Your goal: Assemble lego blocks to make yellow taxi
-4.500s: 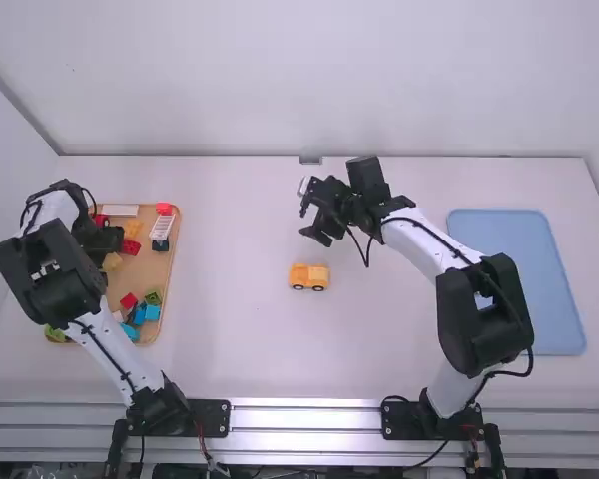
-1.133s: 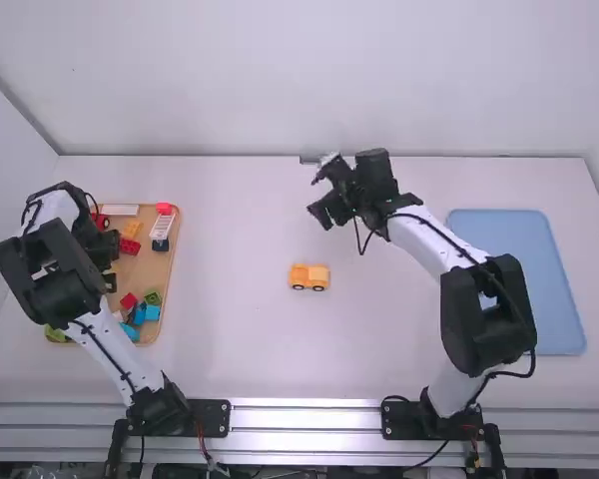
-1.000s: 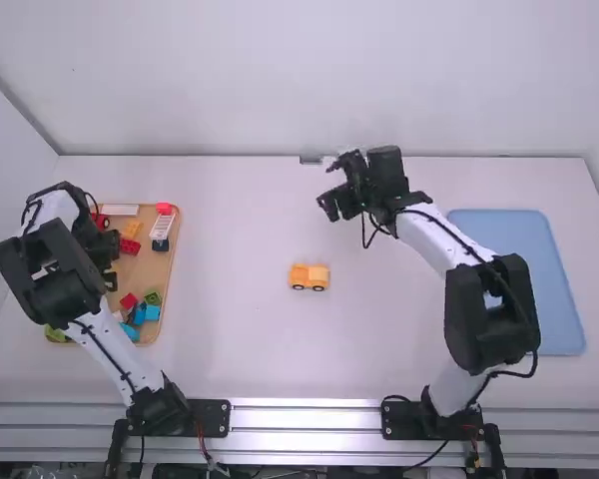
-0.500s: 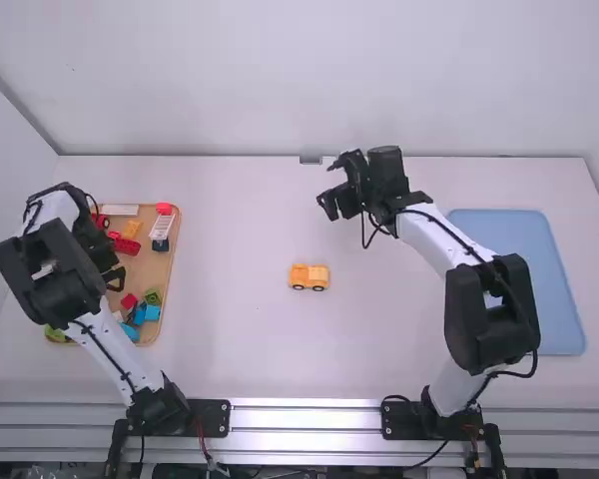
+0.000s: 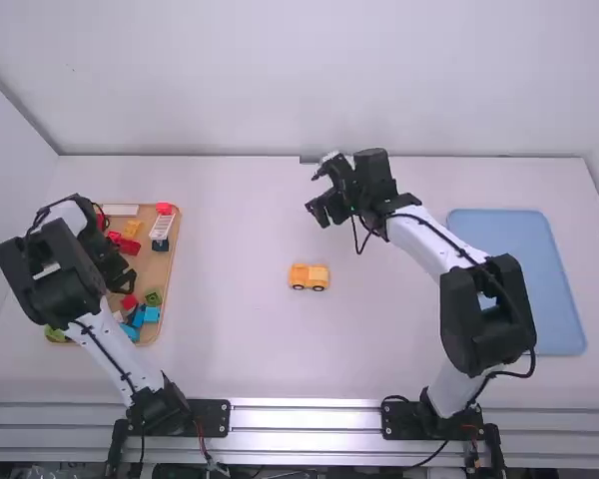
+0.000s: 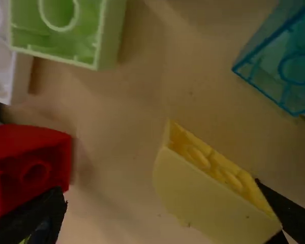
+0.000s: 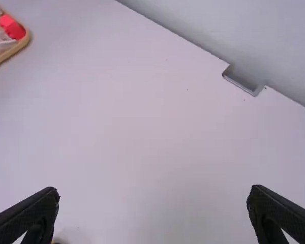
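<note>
My left gripper (image 5: 120, 277) is low over the wooden tray (image 5: 161, 271) at the far left. In the left wrist view my left gripper (image 6: 165, 216) stands open; a pale yellow sloped block (image 6: 208, 195) lies between its fingers, close beside the right-hand one. A yellow toy vehicle (image 5: 308, 277) with black wheels stands on the middle of the table. Beyond it and slightly right, my right gripper (image 5: 321, 194) is held above the table. The right wrist view has my right gripper (image 7: 152, 203) open, nothing between its fingers.
Around the left gripper lie a red block (image 6: 33, 168), a light green block (image 6: 66, 30) and a clear blue block (image 6: 290, 61). Farther up the tray are a white-and-black piece (image 5: 162, 232) and a yellow block (image 5: 133, 229). A blue mat (image 5: 517, 279) lies at the right.
My left gripper has shifted a little rightward and toward the camera over the tray. My right gripper moved right, then back slightly left. The yellow vehicle has stayed in place.
</note>
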Tool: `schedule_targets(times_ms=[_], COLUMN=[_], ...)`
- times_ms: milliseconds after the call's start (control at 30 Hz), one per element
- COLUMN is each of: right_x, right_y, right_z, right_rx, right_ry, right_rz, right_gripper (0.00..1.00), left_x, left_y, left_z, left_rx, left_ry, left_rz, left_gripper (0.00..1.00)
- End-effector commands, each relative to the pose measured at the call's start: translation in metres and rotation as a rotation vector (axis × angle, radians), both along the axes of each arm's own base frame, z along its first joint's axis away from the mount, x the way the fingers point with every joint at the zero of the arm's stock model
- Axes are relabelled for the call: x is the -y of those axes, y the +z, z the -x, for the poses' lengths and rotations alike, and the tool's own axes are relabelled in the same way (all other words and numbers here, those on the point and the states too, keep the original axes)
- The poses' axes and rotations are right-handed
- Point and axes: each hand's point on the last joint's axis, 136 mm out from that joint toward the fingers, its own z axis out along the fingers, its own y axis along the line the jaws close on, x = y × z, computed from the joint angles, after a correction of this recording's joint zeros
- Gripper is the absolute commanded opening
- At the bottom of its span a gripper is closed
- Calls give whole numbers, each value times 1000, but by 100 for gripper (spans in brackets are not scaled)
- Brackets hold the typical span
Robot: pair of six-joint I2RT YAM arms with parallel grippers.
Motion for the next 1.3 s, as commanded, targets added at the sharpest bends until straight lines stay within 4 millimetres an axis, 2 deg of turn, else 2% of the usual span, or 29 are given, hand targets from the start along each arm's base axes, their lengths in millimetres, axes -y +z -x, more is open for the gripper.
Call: schedule_targets(times_ms=[0, 67, 100, 167, 300, 433, 600, 667, 733, 833, 867, 933, 1000, 1033, 1067, 1267], right_x=[-8, -15, -17, -19, -21, -20, -20, -19, -17, -17, -17, -17, -17, -17, -19, -21], right_y=[14, 14, 13, 13, 12, 10, 10, 12, 12, 12, 12, 12, 12, 12, 13, 13], right_z=[2, 6, 7, 7, 8, 8, 8, 6, 5, 5, 5, 5, 5, 5, 5, 6], right_rx=[61, 78, 79, 81, 90, 86, 85, 92, 92, 103, 105, 119, 120, 121, 125, 141], right_ry=[53, 88, 90, 89, 82, 72, 74, 70, 65, 76, 78, 94, 94, 94, 96, 120], right_rz=[17, 33, 35, 41, 61, 72, 71, 69, 68, 76, 78, 92, 91, 91, 89, 107], right_gripper=[99, 99, 98, 99, 99, 99, 99, 99, 99, 99, 99, 99, 98, 99, 99, 99], left_x=[-1, 8, 9, 8, 12, -4, -15, -20, -24, -32, -32, -34, -33, -33, -31, -17], left_y=[2, 10, 12, 12, 9, 7, 11, 18, 30, 64, 66, 85, 92, 93, 91, 69], left_z=[14, 25, 25, 22, 12, 3, 9, 8, 5, -6, -7, -14, -17, -17, -13, 10], left_rx=[-68, -120, -126, -110, -63, -20, -70, -73, -70, -62, -63, -76, -90, -94, -105, -146], left_ry=[63, 195, 203, 202, 211, 204, -99, -300, -434, -710, -729, -965, -1140, -1189, -1280, -1398], left_rz=[-15, -6, -5, -1, 27, -33, -50, -18, -3, 17, 18, 35, 59, 70, 103, 232], left_gripper=[96, 100, 99, 97, 100, 99, 99, 99, 99, 99, 99, 100, 99, 99, 95, 91])
